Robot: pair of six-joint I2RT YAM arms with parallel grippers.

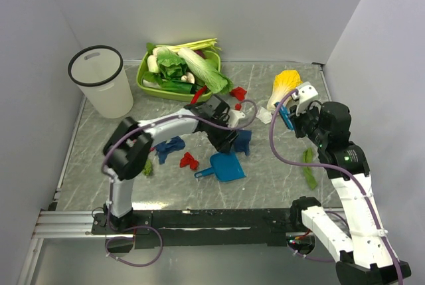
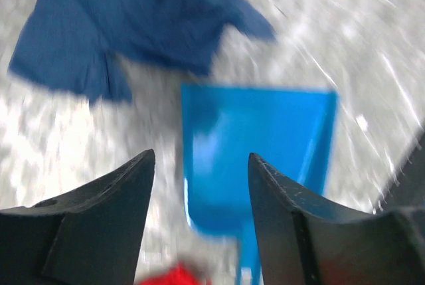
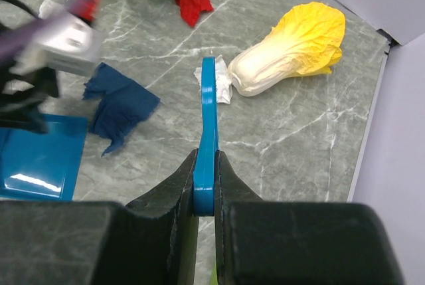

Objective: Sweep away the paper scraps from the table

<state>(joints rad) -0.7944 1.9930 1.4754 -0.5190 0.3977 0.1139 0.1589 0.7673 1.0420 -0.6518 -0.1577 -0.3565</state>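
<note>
1. The left gripper [image 2: 199,160] is held open over the light-blue dustpan [image 2: 265,145], with nothing gripped.
2. A thin blue tool [image 3: 209,112] is clamped by the right gripper [image 3: 206,160].
3. Paper scraps [image 1: 171,147] are scattered on the table [image 1: 272,182]. A dark blue scrap [image 2: 119,26] lies just beyond the dustpan, and a red scrap [image 1: 188,160] lies near its handle.
4. A yellow cabbage [image 3: 292,52], a vegetable tray [image 1: 141,78] and a white bucket [image 1: 106,95] are set along the far side.

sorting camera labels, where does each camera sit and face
top external: above, behind the bases, looking down on the table; left arm and right arm show.
left wrist: looks down past the open left gripper at the dustpan.
right wrist: looks across the table past the right gripper, shut on a blue tool.
shared: all three show the dustpan.
</note>
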